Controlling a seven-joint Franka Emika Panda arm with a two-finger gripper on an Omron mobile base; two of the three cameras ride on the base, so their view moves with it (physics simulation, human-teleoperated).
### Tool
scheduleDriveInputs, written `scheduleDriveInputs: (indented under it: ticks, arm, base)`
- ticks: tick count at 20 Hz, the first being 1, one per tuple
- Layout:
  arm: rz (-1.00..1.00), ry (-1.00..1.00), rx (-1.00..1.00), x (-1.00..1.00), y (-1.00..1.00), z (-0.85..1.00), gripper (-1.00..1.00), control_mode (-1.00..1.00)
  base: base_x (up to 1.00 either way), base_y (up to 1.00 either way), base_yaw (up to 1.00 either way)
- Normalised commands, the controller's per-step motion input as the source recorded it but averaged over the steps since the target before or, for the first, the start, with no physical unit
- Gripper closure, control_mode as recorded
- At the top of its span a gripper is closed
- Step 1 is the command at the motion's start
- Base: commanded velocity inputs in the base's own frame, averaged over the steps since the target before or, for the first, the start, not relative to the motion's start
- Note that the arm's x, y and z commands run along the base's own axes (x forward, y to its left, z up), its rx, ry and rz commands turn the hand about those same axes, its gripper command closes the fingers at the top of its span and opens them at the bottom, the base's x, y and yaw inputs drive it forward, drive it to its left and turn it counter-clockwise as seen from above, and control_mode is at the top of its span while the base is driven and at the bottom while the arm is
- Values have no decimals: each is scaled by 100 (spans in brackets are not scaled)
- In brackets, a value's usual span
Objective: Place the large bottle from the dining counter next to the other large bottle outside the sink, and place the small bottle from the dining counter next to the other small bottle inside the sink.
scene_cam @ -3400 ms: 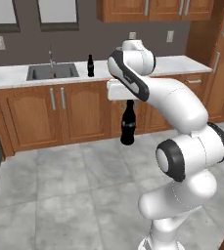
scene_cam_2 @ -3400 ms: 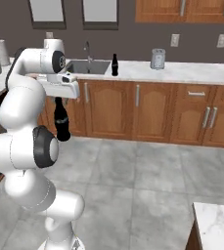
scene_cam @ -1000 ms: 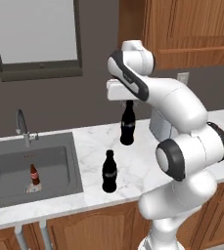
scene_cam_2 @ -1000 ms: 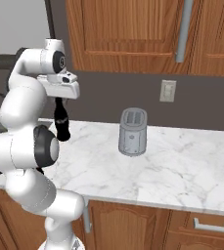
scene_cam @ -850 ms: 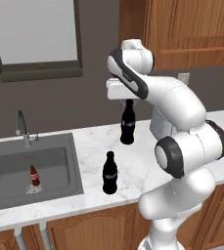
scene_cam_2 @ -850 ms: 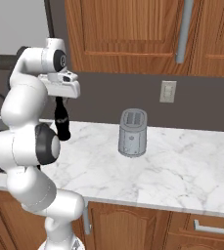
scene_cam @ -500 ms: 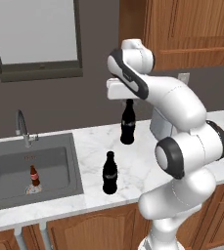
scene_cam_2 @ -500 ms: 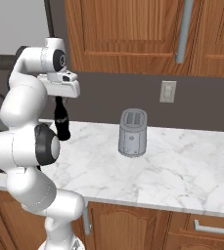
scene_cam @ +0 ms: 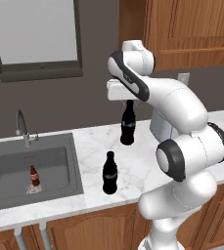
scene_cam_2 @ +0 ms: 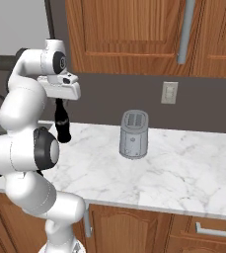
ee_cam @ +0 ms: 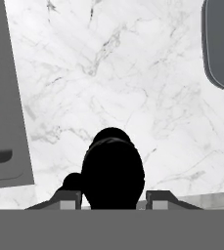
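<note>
My gripper (scene_cam: 128,100) is shut on the neck of a large dark bottle (scene_cam: 127,125) and holds it upright over the marble worktop, right of the sink (scene_cam: 6,188). A second large bottle (scene_cam: 109,173) stands on the worktop nearer the front edge, just outside the basin. On the sink floor stands a small bottle (scene_cam: 33,177). From the right base the gripper (scene_cam_2: 61,100) and held bottle (scene_cam_2: 62,124) show against the dark wall. In the hand view the bottle's top (ee_cam: 112,168) sits between my fingertips (ee_cam: 67,197). The dining counter is out of view.
A grey toaster (scene_cam_2: 133,134) stands on the worktop to the right of the held bottle, partly behind my arm in the left base view. A curved tap (scene_cam: 21,128) rises behind the sink. Wooden wall cabinets (scene_cam_2: 134,34) hang above; open marble (scene_cam_2: 183,173) stretches to the right.
Since the oldest frames the base has driven up to the sink worktop with the bottle in the gripper. Over the last second nothing has visibly moved.
</note>
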Motion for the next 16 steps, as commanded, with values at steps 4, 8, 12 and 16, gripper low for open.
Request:
scheduleDriveInputs:
  ticks: [4, 8, 12, 16]
  arm:
    - [0, 0, 0, 0, 0, 0, 100, 100]
    - [0, 0, 0, 0, 0, 0, 100, -100]
    - [0, 0, 0, 0, 0, 0, 100, -100]
    - [0, 0, 0, -13, 0, 0, 100, -100]
  base:
    - [0, 0, 0]
    - [0, 0, 0]
    - [0, 0, 0]
    - [0, 0, 0]
